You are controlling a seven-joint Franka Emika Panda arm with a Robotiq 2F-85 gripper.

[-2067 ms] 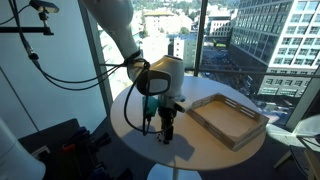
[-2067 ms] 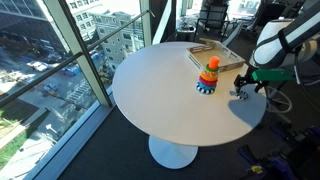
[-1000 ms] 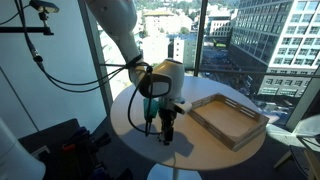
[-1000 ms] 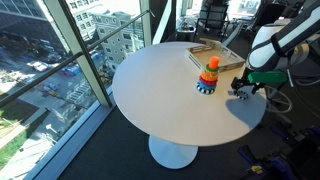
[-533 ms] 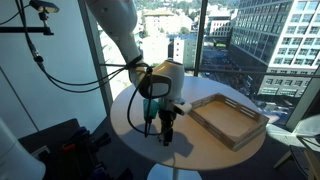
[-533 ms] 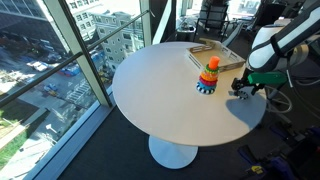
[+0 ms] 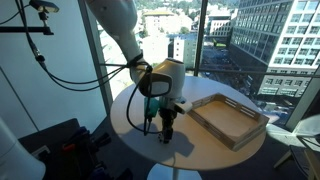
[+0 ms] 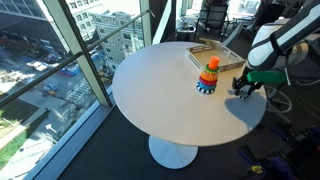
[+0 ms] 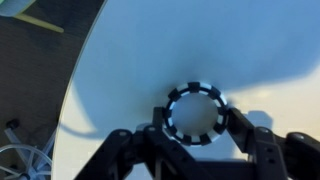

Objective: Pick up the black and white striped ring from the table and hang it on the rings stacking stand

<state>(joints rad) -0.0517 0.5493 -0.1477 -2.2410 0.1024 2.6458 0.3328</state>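
In the wrist view the black and white striped ring (image 9: 195, 89) lies flat on the white table (image 9: 150, 50). My gripper (image 9: 196, 120) is shut on it, one dark finger (image 9: 158, 128) pressing its left side and the other its right. In an exterior view the gripper (image 8: 241, 90) is down at the table (image 8: 160, 90), just right of the rings stacking stand (image 8: 208, 76), which has an orange cap on top. In an exterior view the gripper (image 7: 163, 132) points straight down at the table top, and the stand is hidden behind the arm.
A rectangular wooden tray (image 7: 228, 117) sits on the table beside the gripper; in an exterior view the tray (image 8: 215, 52) lies behind the stand. The round table edge (image 9: 75, 100) is close to the left of the ring. Floor-to-ceiling windows surround the table.
The arm has stayed low at the same spot on the table. The fingers have drawn in against the striped ring.
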